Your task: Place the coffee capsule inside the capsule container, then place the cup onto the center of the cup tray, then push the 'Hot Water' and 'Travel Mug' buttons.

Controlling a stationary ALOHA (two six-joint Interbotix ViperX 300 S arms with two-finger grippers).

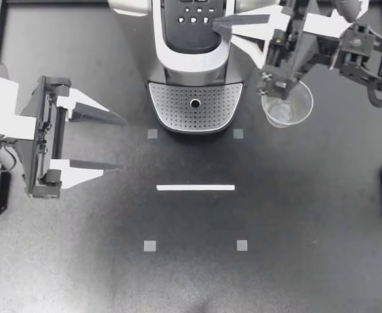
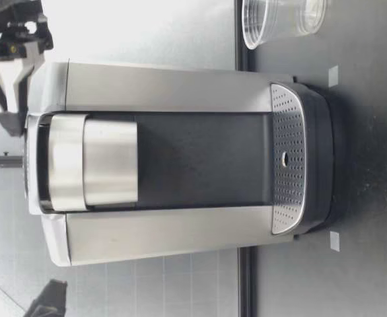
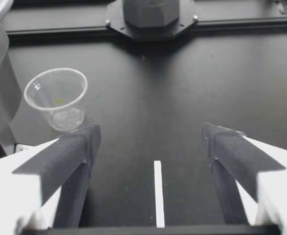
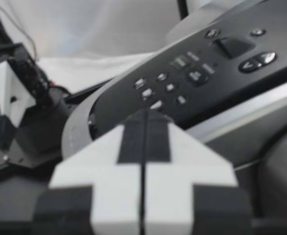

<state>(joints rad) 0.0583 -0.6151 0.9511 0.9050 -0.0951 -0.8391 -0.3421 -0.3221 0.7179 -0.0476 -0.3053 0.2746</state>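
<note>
Left claw (image 1: 120,145), spread apart, hung above the table (image 1: 308,228); clear cup (image 1: 287,104) stood upright on the table just beside the coffee machine (image 1: 194,65) and its cup tray (image 1: 178,107); right claw (image 1: 217,25), closed together, hovered at the button panel (image 1: 191,29).

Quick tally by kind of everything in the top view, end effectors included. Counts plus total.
Coffee machine: 1
Clear cup: 1
White tape strip: 1
Grey square markers: 4
End effectors: 2 (left end effector open, right end effector shut)
Total: 9
</note>
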